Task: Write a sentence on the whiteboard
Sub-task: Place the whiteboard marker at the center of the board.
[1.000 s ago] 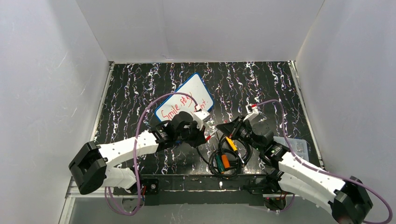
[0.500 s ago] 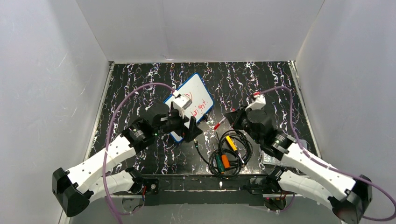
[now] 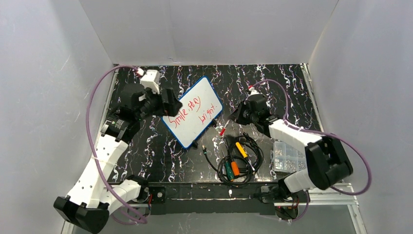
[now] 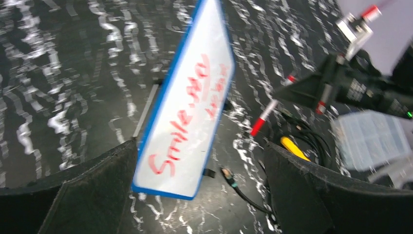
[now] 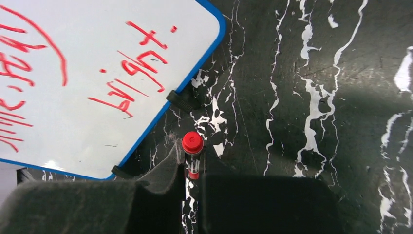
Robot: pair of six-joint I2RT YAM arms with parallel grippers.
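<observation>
The small rectangular white whiteboard [image 3: 192, 113] with a blue rim lies askew on the black, white-veined worktop [image 3: 272, 87]. It carries the red handwritten two-line sentence [image 3: 184, 111]. Left of the whiteboard, the left gripper [image 3: 163, 102] hovers, jaws wide and empty. Just right of the whiteboard, the right gripper [image 5: 194, 180] is clamped on a slim red-capped marker [image 5: 193, 144].

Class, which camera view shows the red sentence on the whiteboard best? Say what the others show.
The top external view: the sentence shows whole there, both lines. The left wrist view gives it slanted and blurred; the right wrist view crops it to the second line and scraps of the first.
</observation>
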